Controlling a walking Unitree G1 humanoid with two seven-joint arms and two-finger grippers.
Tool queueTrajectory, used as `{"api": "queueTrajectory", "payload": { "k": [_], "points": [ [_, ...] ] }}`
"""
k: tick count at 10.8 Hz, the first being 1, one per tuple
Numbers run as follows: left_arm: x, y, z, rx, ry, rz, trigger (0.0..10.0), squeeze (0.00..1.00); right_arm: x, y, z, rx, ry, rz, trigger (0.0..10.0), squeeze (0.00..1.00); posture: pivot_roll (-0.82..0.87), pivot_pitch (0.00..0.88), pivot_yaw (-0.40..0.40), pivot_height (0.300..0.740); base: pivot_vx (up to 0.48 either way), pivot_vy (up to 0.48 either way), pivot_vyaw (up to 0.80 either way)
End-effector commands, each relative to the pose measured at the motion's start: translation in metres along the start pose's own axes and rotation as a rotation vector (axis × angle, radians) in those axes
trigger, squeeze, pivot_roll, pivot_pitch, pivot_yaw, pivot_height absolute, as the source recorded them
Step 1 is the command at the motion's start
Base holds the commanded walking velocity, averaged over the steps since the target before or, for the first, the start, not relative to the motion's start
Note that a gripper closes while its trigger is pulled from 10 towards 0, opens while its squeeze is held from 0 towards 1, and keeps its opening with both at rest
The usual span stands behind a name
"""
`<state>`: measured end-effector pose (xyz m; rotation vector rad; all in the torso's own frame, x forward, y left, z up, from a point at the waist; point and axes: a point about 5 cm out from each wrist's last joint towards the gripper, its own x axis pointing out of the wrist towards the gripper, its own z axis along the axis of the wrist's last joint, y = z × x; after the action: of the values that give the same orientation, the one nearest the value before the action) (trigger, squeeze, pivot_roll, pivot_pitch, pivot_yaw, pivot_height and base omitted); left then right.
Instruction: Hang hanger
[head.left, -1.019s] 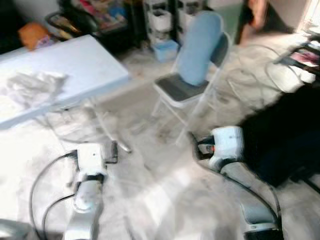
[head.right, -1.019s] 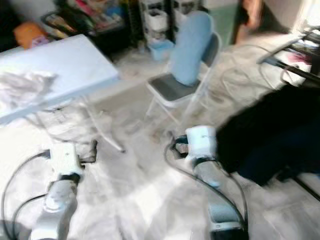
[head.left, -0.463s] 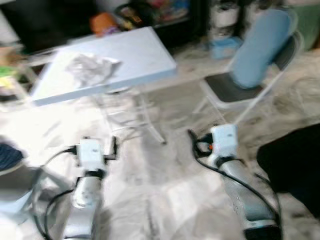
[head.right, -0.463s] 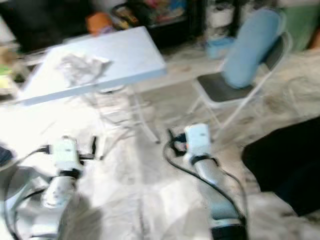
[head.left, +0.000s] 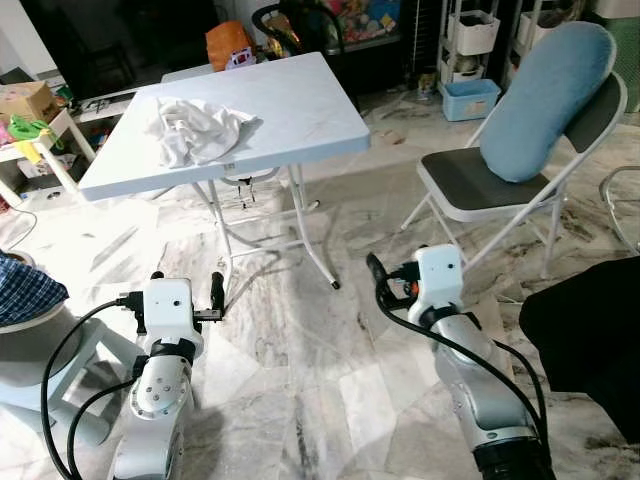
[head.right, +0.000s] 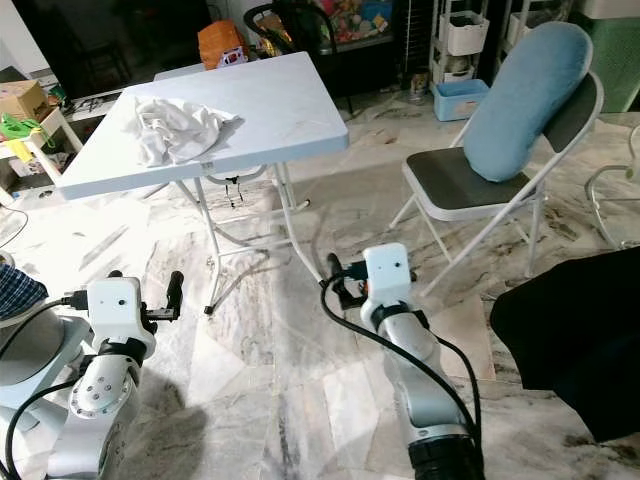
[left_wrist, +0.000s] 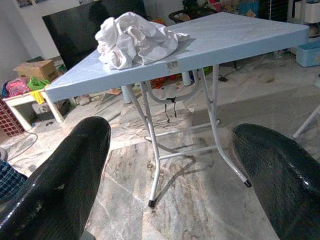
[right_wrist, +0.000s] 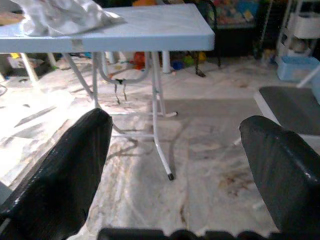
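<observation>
You are at the approach step; both the left gripper (left_wrist: 170, 165) and right gripper (right_wrist: 175, 160) are spread, empty. No hanger is discernible, possibly under the white cloth (head.left: 195, 128); locate it first.

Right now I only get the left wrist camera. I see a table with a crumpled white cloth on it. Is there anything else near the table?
Observer: Yes. A folding chair stands on the robot's right of the table, with a long blue cushion leaning on its back.
Operator: Where is the other arm?
Observer: The right gripper is at about table height over the marble floor, open and holding nothing, like the left gripper.
Operator: Is the cloth in the middle of the table?
Observer: No. The white cloth lies toward the table's left end.
Operator: Can you see a hanger?
Observer: I cannot make one out.
</observation>
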<state>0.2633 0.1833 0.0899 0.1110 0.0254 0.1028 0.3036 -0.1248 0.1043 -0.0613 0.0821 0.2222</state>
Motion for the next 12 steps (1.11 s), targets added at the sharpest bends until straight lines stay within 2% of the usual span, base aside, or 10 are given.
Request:
{"api": "queueTrajectory", "payload": {
  "k": [1, 6, 8, 12],
  "points": [
    [0.004, 0.003, 0.008, 0.029, -0.035, -0.016, 10.0, 0.00, 0.003, 0.005, 0.003, 0.017, -0.015, -0.003, 10.0, 0.00, -0.03, 0.000, 0.143, 0.740, 0.000, 0.000, 0.00],
    [0.009, 0.002, 0.009, 0.035, -0.034, -0.024, 10.0, 0.00, 0.000, -0.003, -0.002, 0.037, -0.013, -0.054, 10.0, 0.00, -0.05, 0.000, 0.154, 0.740, 0.000, 0.000, 0.00],
    [0.009, 0.001, 0.002, 0.007, -0.003, -0.012, 10.0, 0.00, -0.001, -0.014, -0.005, 0.032, 0.000, -0.105, 10.0, 0.00, -0.06, 0.000, 0.144, 0.740, 0.000, 0.000, 0.00],
    [0.009, -0.002, -0.002, -0.023, 0.015, -0.027, 10.0, 0.00, 0.003, -0.019, -0.004, 0.028, -0.002, -0.132, 10.0, 0.00, -0.07, 0.000, 0.135, 0.740, 0.000, 0.000, 0.00]
  ]
}}
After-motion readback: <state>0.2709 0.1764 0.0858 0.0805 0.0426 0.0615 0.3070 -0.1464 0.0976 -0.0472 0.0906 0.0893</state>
